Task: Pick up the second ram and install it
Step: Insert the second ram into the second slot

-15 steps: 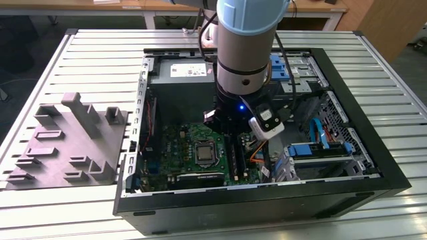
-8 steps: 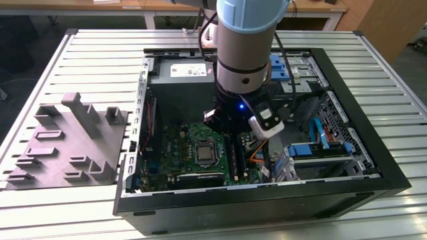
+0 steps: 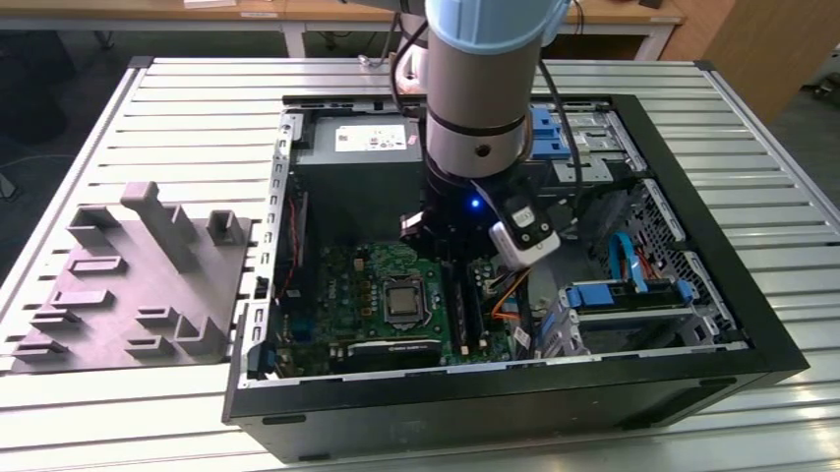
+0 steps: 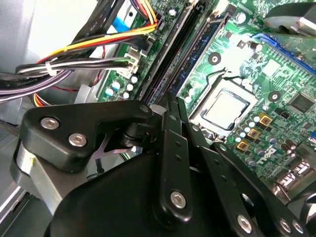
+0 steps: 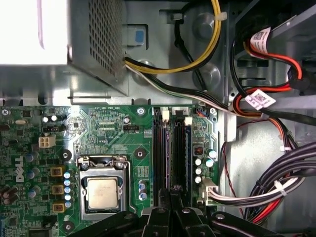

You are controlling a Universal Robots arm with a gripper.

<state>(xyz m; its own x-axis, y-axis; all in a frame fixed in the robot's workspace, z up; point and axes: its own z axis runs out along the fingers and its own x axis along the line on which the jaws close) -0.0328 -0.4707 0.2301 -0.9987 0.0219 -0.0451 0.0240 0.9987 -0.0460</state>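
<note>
Slatted table (image 3: 157, 108) in the exterior view; in both wrist views gripper (image 5: 171, 192) pressed together above slots (image 5: 159, 153)

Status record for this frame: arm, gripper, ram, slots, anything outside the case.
arm: arm reaches down into the open PC case
gripper: gripper shut, directly over the memory slots
second ram: cannot tell whether it is held or seated
neighbour: CPU socket beside the slots, cover closed
outside case: grey fixture tray on the slatted table, at the exterior view's left
</note>
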